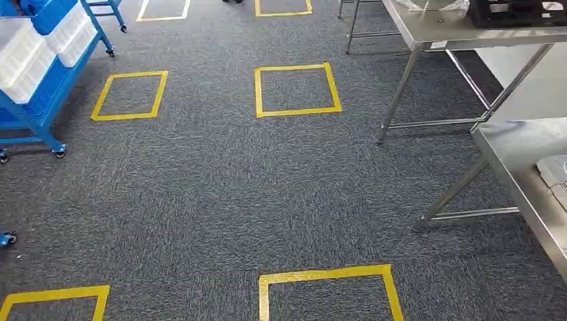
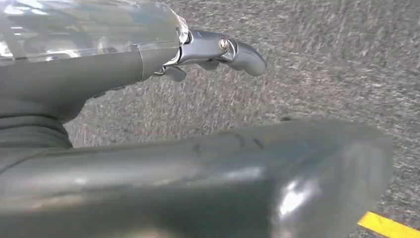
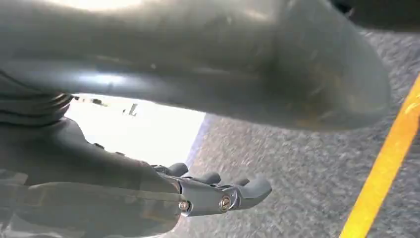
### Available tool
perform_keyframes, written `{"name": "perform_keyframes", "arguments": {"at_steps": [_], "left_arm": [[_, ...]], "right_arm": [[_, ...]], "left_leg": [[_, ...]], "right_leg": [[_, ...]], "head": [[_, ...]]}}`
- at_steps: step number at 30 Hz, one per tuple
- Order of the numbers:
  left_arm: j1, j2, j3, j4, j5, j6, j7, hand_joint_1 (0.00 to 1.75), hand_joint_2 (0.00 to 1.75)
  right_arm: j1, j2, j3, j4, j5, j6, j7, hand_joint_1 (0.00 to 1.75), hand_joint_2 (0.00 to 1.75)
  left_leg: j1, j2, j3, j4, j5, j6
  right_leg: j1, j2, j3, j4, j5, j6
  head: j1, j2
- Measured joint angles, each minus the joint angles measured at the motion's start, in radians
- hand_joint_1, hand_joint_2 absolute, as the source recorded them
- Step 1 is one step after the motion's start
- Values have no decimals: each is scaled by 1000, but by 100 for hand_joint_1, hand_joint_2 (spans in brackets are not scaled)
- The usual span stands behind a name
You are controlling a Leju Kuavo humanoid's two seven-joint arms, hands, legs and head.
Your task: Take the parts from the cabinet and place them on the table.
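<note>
- Your left hand (image 2: 148,134) hangs over the grey carpet (image 1: 200,194). The thumb and the fingers (image 2: 218,49) stand apart with nothing between them, so it reads as open and empty.
- Your right hand (image 3: 163,148) looks the same in its wrist view: fingers (image 3: 223,191) extended, thumb apart, nothing held.
- The parts themselves can't be picked out. The likeliest source is the blue wheeled rack (image 1: 40,73) with white bins (image 1: 33,50) at the far left, though their contents are not visible from here.
- The steel bench (image 1: 528,160) sits at the right edge, with a second bench (image 1: 461,30) behind it carrying a dark crate (image 1: 515,12).
- Judged from this, you are in transit with no part picked up yet.
- Risk: rack and bench lie on opposite sides, so a turn toward one loses sight of the other; you may misjudge your approach.
- Risk: the bench legs (image 1: 455,190) slant out into the walking path; a hanging arm or a foot could clip them.
- Risk: the rack stands on castors, so pressing against it while reaching in may roll it away.
- Use the yellow tape squares (image 1: 297,90) as standing marks.
</note>
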Motion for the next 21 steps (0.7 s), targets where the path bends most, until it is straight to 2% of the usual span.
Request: {"name": "perform_keyframes", "arguments": {"at_steps": [1,2,3,4,5,6,7,8,9,10,12,13,14,15,16,17,18,19,20,21], "left_arm": [[-2,0,0,0,0,0,0,0,0],[-4,0,0,0,0,0,0,0,0],[-4,0,0,0,0,0,0,0,0],[-2,0,0,0,0,0,0,0,0],[0,0,0,0,0,0,0,0,0],[1,0,0,0,-1,0,0,0,0],[1,0,0,0,-1,0,0,0,0],[0,1,0,0,-3,0,0,0,0],[-2,1,-1,0,-7,0,0,0,0],[-5,1,-1,0,-9,-1,1,0,0],[0,2,-1,0,-10,-1,1,0,0],[1,2,-1,0,-11,-1,2,0,0],[1,2,-1,0,-11,-1,2,0,0],[0,2,-1,0,-11,-1,2,0,0],[-2,3,-1,0,-11,-1,2,0,0],[-4,3,-1,0,-11,-1,2,0,0],[-4,3,-1,0,-11,-2,2,0,0],[-4,3,-1,0,-12,-2,2,0,0],[-3,3,-1,0,-12,-2,2,0,0],[-2,3,-1,0,-12,-2,2,0,0]], "right_arm": [[3,-1,0,0,0,-1,0,0,0],[6,-2,0,0,0,-1,0,0,0],[8,-2,0,0,0,-1,0,0,0],[8,-2,0,0,0,-1,0,0,0],[7,-2,0,0,0,-2,0,0,0],[6,-2,0,0,0,-2,0,0,0],[5,-2,0,0,1,-2,0,0,0],[4,-2,0,0,1,-2,0,0,0],[5,-2,0,0,1,-2,0,0,0],[6,-2,0,0,1,-2,1,0,0],[-2,-3,0,0,1,-3,1,0,0],[-5,-3,0,0,1,-3,1,0,0],[-5,-4,0,-1,1,-3,1,0,0],[-3,-7,0,-1,1,-3,2,0,0],[1,-7,-1,-1,1,-3,2,0,0],[3,-8,-1,-1,1,-3,2,0,0],[4,-8,-1,-1,1,-3,2,0,0],[5,-8,-1,0,1,-3,2,0,0],[5,-8,-1,0,1,-3,2,0,0],[6,-8,-1,0,1,-3,2,0,0]], "left_leg": [[2,29,-38,77,-44,-4],[5,42,-78,161,-83,-8],[8,46,-114,234,-109,-11],[10,49,-131,271,-111,-13],[11,51,-121,252,-90,-14],[12,55,-87,186,-50,-13],[12,63,-39,95,-7,-10],[10,92,15,-3,31,-4],[2,136,37,-54,25,2],[-2,118,37,-55,31,8],[-6,101,30,-55,30,14],[-6,91,31,-62,34,22],[5,83,43,-73,44,30],[4,74,44,-77,47,35],[3,65,41,-76,51,40],[2,54,38,-76,52,42],[1,43,37,-76,52,42],[0,30,36,-74,52,42],[0,16,37,-73,52,42],[0,1,39,-71,51,41]], "right_leg": [[3,-15,-1,0,-1,-3],[7,-30,0,0,-3,-6],[9,-43,-1,1,-4,-7],[10,-57,0,1,-4,-7],[11,-67,1,1,-5,-6],[11,-77,3,1,-7,-4],[11,-87,6,1,-9,-2],[11,-97,12,1,-11,2],[16,-106,15,2,-15,7],[18,-111,15,3,-17,15],[15,-127,20,0,-17,24],[15,-136,24,-2,-17,31],[11,-113,24,5,-26,41],[9,-62,14,32,-49,42],[7,-32,-18,96,-91,41],[6,-19,-59,180,-134,41],[6,-16,-98,256,-162,42],[6,-15,-127,308,-170,43],[5,-15,-130,306,-149,43],[4,-14,-109,252,-104,42]], "head": [[0,0],[0,0],[0,0],[0,0],[0,0],[0,0],[0,0],[0,0],[0,0],[1,0],[1,0],[1,0],[1,0],[0,0],[2,0],[2,0],[1,0],[2,0],[2,0],[2,0]]}}
